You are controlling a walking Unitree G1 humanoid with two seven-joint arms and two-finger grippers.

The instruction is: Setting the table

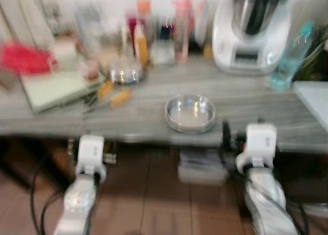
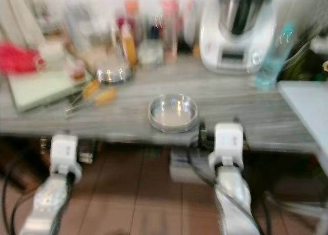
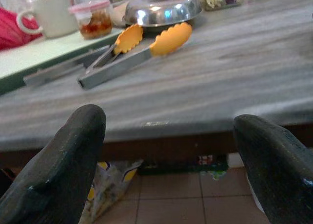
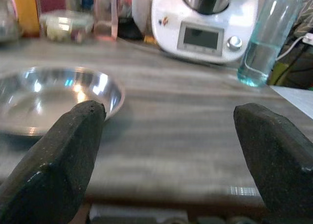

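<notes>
A shallow steel bowl (image 1: 190,113) stands near the front edge of the grey counter (image 1: 246,101). Tongs with orange tips (image 1: 110,98) lie to its left, in front of an upturned steel bowl (image 1: 126,73). My left gripper (image 3: 168,175) is open, held just above the counter's front edge and facing the tongs (image 3: 132,50). My right gripper (image 4: 171,160) is open too, above the counter edge, and the steel bowl (image 4: 54,97) sits just beyond one of its fingers (image 4: 63,155). Nothing is between either pair of fingers. The head views are blurred.
A white kitchen machine (image 1: 251,32) and a clear water bottle (image 1: 290,58) stand at the back right. Bottles and jars crowd the back. A pale green board (image 1: 54,89), a white mug (image 3: 46,13) and a red cloth (image 1: 23,58) lie left. Tiled floor (image 1: 148,199) lies below.
</notes>
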